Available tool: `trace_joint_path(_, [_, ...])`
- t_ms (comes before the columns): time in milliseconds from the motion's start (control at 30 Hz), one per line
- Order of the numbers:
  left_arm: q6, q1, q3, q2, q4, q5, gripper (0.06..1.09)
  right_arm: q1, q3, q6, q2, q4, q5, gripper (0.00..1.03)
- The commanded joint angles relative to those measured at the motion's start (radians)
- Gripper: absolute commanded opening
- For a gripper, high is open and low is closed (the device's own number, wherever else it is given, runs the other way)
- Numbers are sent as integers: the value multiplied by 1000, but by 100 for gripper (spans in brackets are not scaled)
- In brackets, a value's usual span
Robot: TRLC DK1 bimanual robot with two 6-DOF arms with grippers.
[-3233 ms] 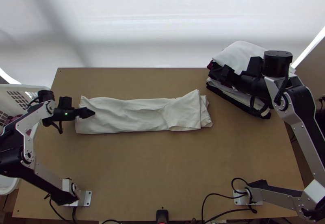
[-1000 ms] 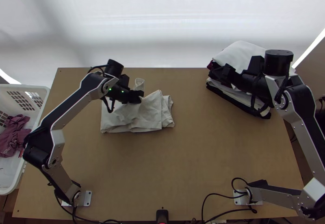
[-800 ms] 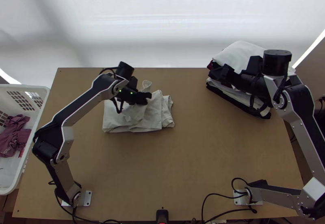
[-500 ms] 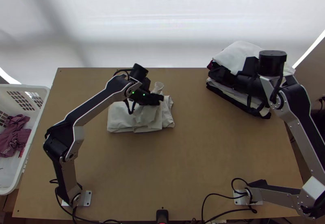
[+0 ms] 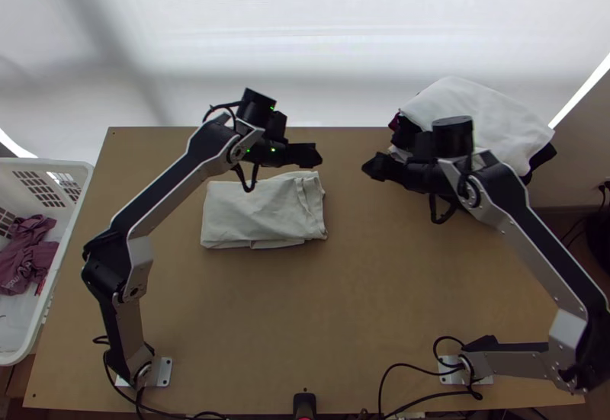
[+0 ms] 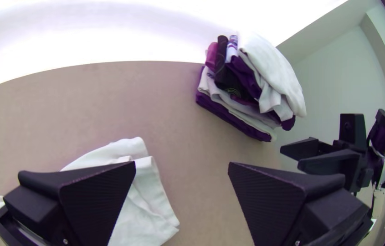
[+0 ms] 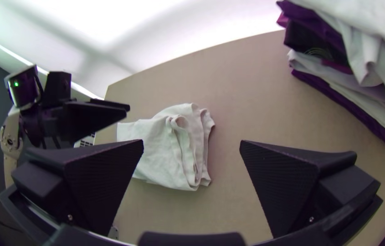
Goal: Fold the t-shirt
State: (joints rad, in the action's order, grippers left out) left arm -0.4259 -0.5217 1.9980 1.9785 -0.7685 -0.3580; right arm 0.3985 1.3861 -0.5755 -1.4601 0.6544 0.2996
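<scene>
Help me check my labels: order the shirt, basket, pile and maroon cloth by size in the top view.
1. Basket, partly cut off
2. Shirt and pile: too close to rank; the right arm hides part of the pile
3. Maroon cloth

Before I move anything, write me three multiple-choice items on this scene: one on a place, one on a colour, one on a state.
1. In the top view, where is the pale T-shirt?
A) On the table, left of the clothes stack
B) On top of that stack
C) Underneath that stack

2. What colour is the garment in the basket?
A) Yellow
B) Green
C) Maroon

3. How is the left claw?
A) Shut on cloth
B) Open
C) Shut and empty

Key:
1: A, the T-shirt lies folded on bare wood with a gap before the stack.
2: C, dark wine-red cloth lies inside the basket.
3: B, its fingers stand wide apart in the left wrist view.
</scene>
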Motion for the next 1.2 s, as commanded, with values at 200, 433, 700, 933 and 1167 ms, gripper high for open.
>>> trace_joint_path(200, [64, 144, -50, -173, -45, 10, 105, 85, 60, -9, -238, -32, 115, 99])
trace_joint_path(433, [95, 238, -91, -271, -64, 24, 105, 207, 185, 52, -387, -33, -40, 99])
trace_joint_path(700, [113, 313, -183, -356, -63, 25, 105, 304, 310, 124, -540, -13, -289, 99])
trace_joint_path(933, [125, 373, -222, -406, -64, 25, 105, 303, 341, 151, -626, -1, -379, 99])
trace_joint_path(1167, [144, 414, -251, -445, -86, 25, 105, 252, 392, 92, -695, 1, -261, 99])
